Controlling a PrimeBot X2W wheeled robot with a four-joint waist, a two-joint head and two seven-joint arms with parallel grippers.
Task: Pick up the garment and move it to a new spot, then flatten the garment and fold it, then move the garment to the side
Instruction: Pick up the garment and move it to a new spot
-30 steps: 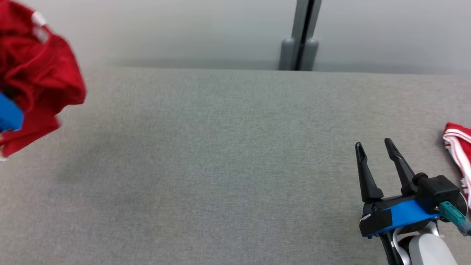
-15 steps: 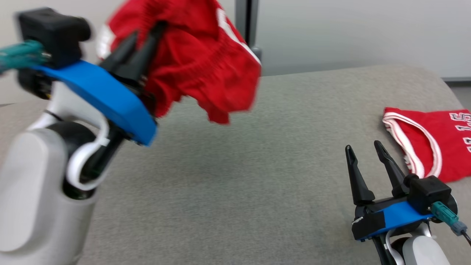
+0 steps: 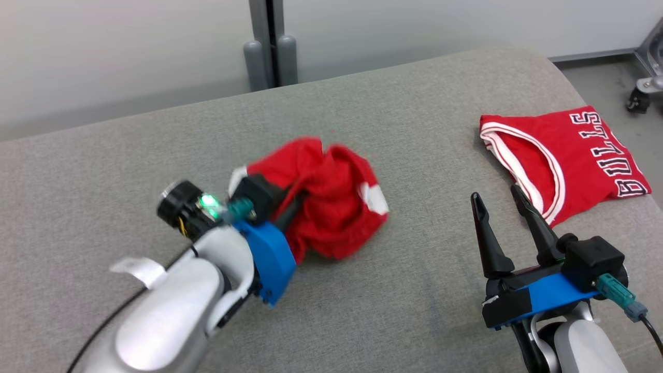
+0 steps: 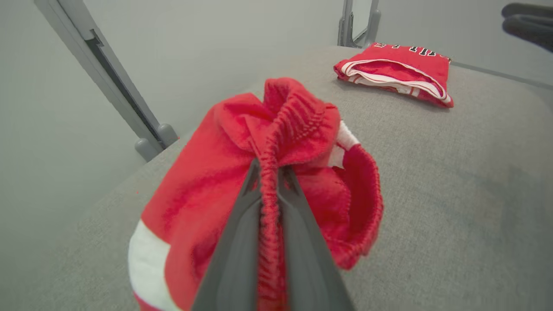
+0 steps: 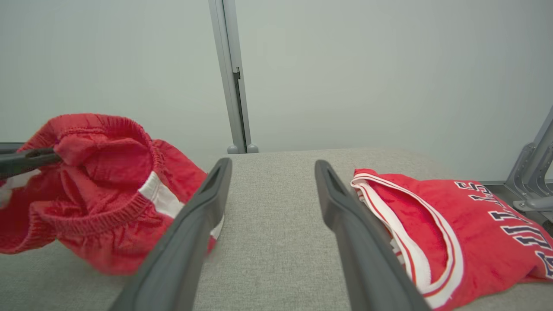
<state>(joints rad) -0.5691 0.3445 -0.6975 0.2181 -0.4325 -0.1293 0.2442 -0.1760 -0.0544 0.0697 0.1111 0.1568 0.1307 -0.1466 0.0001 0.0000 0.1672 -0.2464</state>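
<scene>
The garment (image 3: 331,207) is a crumpled red piece with an elastic waistband and white stripes. My left gripper (image 3: 292,207) is shut on its gathered waistband (image 4: 270,142), near the middle of the grey padded table (image 3: 155,155). The bunch (image 5: 99,190) hangs low, and its lower folds seem to reach the surface. My right gripper (image 3: 495,196) stands open at the lower right, with nothing between its fingers (image 5: 198,224). It is apart from the garment, to that garment's right.
A folded red jersey (image 3: 570,150) with white trim and lettering lies near the table's rounded right end, just beyond my right gripper. A grey post (image 3: 269,41) stands behind the table against a pale wall. A metal frame (image 3: 647,77) stands on the floor at the far right.
The head camera has turned, shifting the whole picture. My left arm has swung in from the upper left and lowered the garment to the table's middle. The right gripper stays open.
</scene>
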